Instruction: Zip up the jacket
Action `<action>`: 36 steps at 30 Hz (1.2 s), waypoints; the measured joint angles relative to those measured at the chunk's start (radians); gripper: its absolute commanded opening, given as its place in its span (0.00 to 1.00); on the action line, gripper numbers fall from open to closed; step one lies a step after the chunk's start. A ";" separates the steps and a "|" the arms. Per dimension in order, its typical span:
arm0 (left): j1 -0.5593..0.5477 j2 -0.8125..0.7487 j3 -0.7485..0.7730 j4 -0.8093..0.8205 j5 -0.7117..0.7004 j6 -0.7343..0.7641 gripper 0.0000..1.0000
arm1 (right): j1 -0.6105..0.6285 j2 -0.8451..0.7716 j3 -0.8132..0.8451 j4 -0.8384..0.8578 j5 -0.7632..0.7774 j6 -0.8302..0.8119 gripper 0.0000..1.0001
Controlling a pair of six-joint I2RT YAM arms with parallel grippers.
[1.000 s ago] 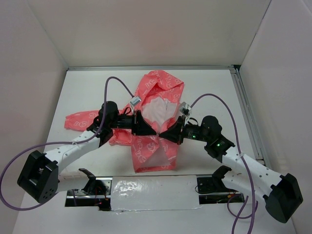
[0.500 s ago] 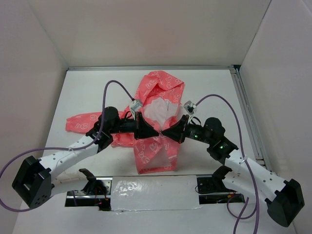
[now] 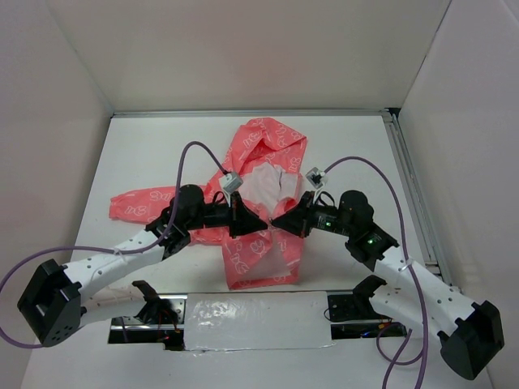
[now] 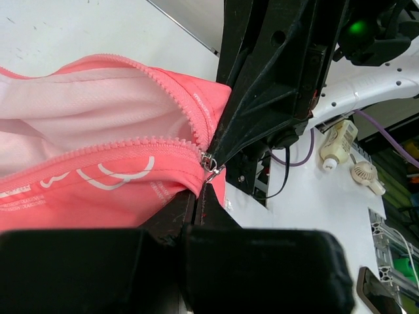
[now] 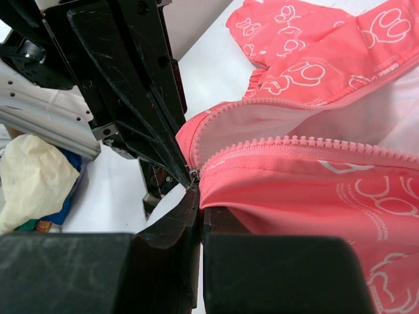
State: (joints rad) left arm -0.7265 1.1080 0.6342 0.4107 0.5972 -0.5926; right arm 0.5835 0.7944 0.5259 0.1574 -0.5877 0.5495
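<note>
The coral-pink hooded jacket (image 3: pixel 258 162) lies in the middle of the table, hood at the far end, pale lining showing in its open front. My left gripper (image 3: pixel 261 220) and right gripper (image 3: pixel 276 221) meet tip to tip at the zip, about mid-front. In the left wrist view my left gripper (image 4: pixel 200 191) is shut, its tips at the metal zipper pull (image 4: pixel 215 172), with pink cloth (image 4: pixel 98 170) draped beside it. In the right wrist view my right gripper (image 5: pixel 201 196) is shut on the jacket's edge (image 5: pixel 314 190) just below the slider (image 5: pixel 194 174). Above the slider the teeth stand apart.
The jacket's left sleeve (image 3: pixel 134 201) stretches out to the left. A taped sheet (image 3: pixel 251 312) covers a cut-out at the near edge between the arm bases. A metal rail (image 3: pixel 409 178) runs along the right side. White walls enclose the table.
My left arm has moved slightly back toward the near edge and to the right, and my right wrist has shifted slightly. Both grippers stay shut at the zip, and the jacket's lower front has bunched a little.
</note>
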 measured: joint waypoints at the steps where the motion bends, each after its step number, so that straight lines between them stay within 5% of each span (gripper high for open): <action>1: -0.002 -0.001 0.000 -0.002 -0.005 0.006 0.00 | -0.003 -0.002 0.000 -0.005 -0.003 0.002 0.00; 4: -0.011 -0.001 0.001 -0.014 -0.018 0.008 0.00 | -0.007 -0.009 0.008 -0.042 -0.011 -0.001 0.00; 6: -0.012 -0.001 0.008 -0.027 -0.023 -0.004 0.00 | -0.007 -0.001 0.037 -0.098 -0.011 -0.008 0.12; 11: 0.010 0.003 0.023 -0.081 -0.021 -0.042 0.00 | -0.005 0.039 0.089 -0.136 0.069 -0.032 0.42; 13: 0.015 0.008 0.023 -0.110 -0.024 -0.052 0.00 | 0.000 0.046 0.089 -0.144 0.113 -0.031 0.66; 17: 0.015 0.020 0.025 -0.156 -0.042 -0.074 0.00 | 0.020 0.019 0.089 -0.169 0.179 -0.033 0.86; 18: 0.015 0.022 0.026 -0.164 -0.045 -0.081 0.00 | 0.024 0.003 0.089 -0.177 0.188 -0.035 0.99; 36: 0.025 0.023 0.065 -0.211 -0.095 -0.148 0.00 | 0.148 -0.189 0.042 -0.311 0.187 0.012 1.00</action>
State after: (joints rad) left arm -0.7013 1.1309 0.6994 0.2001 0.5026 -0.7403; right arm 0.7319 0.6052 0.5682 -0.1535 -0.4007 0.5617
